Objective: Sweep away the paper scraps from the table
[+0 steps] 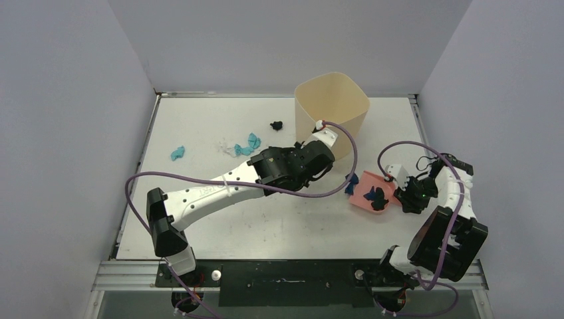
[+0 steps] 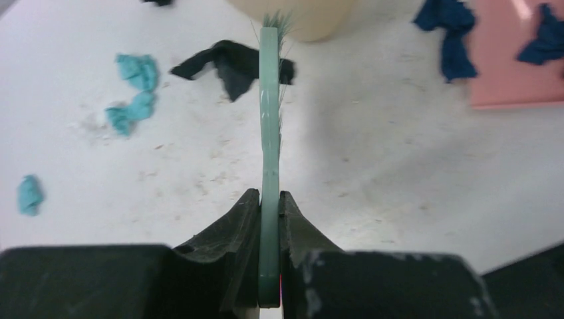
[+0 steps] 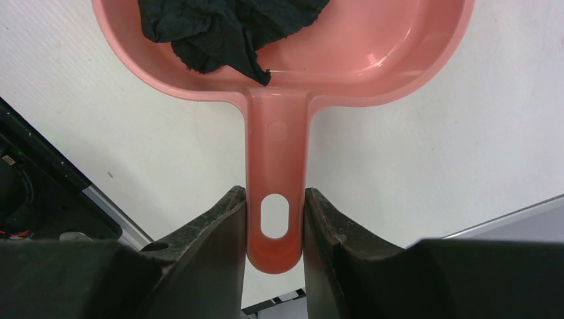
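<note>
Left gripper [image 2: 269, 199] clamps the green brush [image 2: 269, 119], black scrap [image 2: 229, 63] just ahead; right gripper [image 3: 276, 199] pinches the handle of the pink dustpan [image 3: 372, 60].

Left gripper [image 2: 269, 198] is clamped tight on the green brush [image 2: 269, 133], seen edge-on as a thin strip running straight up the middle, bristles [image 2: 278, 20] at the far end. On the table below that tip lies a black scrap [image 2: 226, 63], clear of the bristles. Off to the left, two teal scraps [image 2: 136, 70] sit close together, with a third teal bit [image 2: 30, 194] well apart near the frame edge. Top right, the pink dustpan [image 2: 512, 73] carries one dark blue scrap [image 2: 547, 36]. Another dark blue piece [image 2: 449, 36] lies at its lip on the white table [image 2: 399, 173]. The beige bin [image 2: 299, 16] stands just beyond the brush tip.
</note>
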Controlling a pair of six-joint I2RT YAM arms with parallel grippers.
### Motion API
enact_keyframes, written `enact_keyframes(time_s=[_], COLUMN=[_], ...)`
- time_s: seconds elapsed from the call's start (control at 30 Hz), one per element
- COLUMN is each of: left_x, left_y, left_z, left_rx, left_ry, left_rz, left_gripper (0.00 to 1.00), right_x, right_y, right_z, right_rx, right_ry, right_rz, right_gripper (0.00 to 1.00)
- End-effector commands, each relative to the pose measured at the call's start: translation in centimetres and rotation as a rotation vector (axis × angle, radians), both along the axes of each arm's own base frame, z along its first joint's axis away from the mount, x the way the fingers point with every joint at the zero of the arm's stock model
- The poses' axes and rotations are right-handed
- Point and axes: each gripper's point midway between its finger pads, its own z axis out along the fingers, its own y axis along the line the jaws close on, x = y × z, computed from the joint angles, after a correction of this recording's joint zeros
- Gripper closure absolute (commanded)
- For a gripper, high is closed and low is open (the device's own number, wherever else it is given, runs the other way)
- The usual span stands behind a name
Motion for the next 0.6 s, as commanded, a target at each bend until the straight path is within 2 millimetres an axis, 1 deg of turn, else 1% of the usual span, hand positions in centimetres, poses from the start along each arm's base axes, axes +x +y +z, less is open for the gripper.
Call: enact_keyframes(time_s=[0.0, 0.17, 0.2, 0.23, 0.3, 0.33, 0.4, 0.5, 0.57], left_x=[3.9, 7.3, 8.0, 9.0, 9.9, 10.5, 11.3, 12.1, 12.4], left_y=[5.7, 7.2, 7.6, 7.8, 8.0, 7.4, 6.8, 6.5, 6.1], left_z=[1.5, 1.0, 0.5, 0.5, -0.3, -0.5, -1.4, -3.3, -5.1], left_rx=[0.212, 0.389, 0.439, 0.447, 0.463, 0.431, 0.43, 0.489, 0.516], left_ry=[-0.194, -0.328, -0.356, -0.388, -0.401, -0.414, -0.43, -0.476, -0.473], left_rz=[0.143, 0.185, 0.192, 0.213, 0.213, 0.209, 0.17, 0.134, 0.102], left_gripper=[1.0, 1.0, 1.0, 1.0, 1.0, 1.0, 1.0, 1.0, 1.0], right_x=[0.4, 0.8, 0.8, 0.7, 0.6, 0.6, 0.6, 0.7, 0.7], right_y=[0.2, -0.8, -1.0, -1.2, -1.5, -1.7, -1.9, -2.2, -2.3], right_z=[0.2, 0.0, -0.1, -0.2, -0.2, -0.3, -0.3, -0.5, -0.5], right_rx=[-0.042, -0.073, -0.077, -0.081, -0.088, -0.092, -0.106, -0.127, -0.131], right_ry=[-0.011, 0.02, 0.032, 0.043, 0.059, 0.064, 0.062, 0.052, 0.052], right_rz=[-0.017, -0.049, -0.057, -0.058, -0.061, -0.062, -0.061, -0.057, -0.055], right_gripper=[0.95, 0.95, 0.95, 0.95, 0.95, 0.95, 0.95, 0.95, 0.95])
